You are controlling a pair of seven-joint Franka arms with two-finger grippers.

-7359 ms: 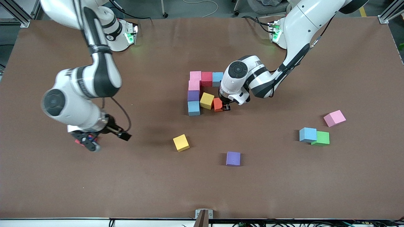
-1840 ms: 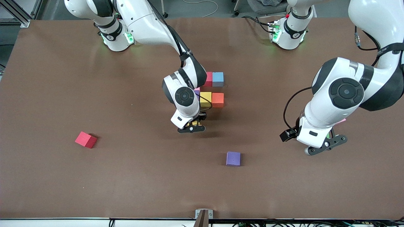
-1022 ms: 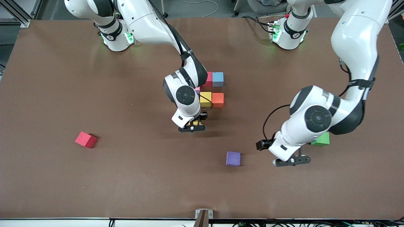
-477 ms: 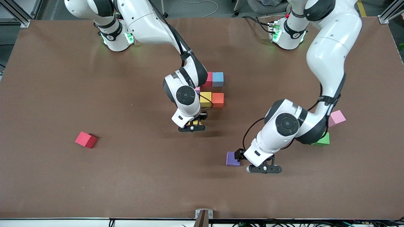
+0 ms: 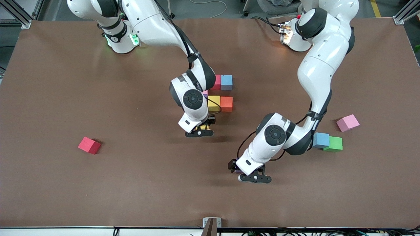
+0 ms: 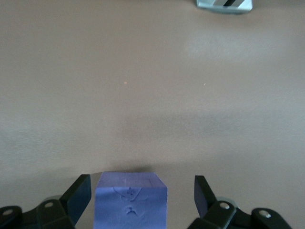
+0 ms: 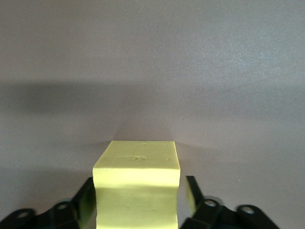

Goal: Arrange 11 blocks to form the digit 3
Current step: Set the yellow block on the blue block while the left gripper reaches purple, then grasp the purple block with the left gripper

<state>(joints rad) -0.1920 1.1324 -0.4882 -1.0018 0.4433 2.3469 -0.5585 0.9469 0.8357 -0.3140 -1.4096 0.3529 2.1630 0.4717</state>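
At the right arm's end of the brown table (image 5: 65,82), a stray red block (image 5: 89,145) lay alone, turned askew and well apart from everything else.

Near the table's middle stood the unfinished digit 3 (image 5: 220,93). 4 of its cubes showed clearly: a placed red block (image 5: 216,82) touching a placed light blue block (image 5: 226,82), and nearer the camera a placed yellow block (image 5: 214,103) touching an orange block (image 5: 226,103). A purple sliver (image 5: 205,93) showed beside them. The right arm hid the rest.

The right gripper (image 7: 139,191) was low over the table, just beside the figure. A loose yellow block (image 7: 137,167) sat between its fingers (image 7: 193,195). The jaws stood slightly wider than the cube, and a thin gap showed on 1 side, so they were parted rather than clamped.

The left gripper (image 6: 142,188) was down near the table's front edge. Its jaws were spread, astride a purple block (image 6: 131,205) and clear of it on both sides.

Toward the left arm's end, a stray light blue block (image 5: 320,140) touched a green block (image 5: 335,143). A pink block (image 5: 347,123) lay near them, farther from the camera and turned askew.
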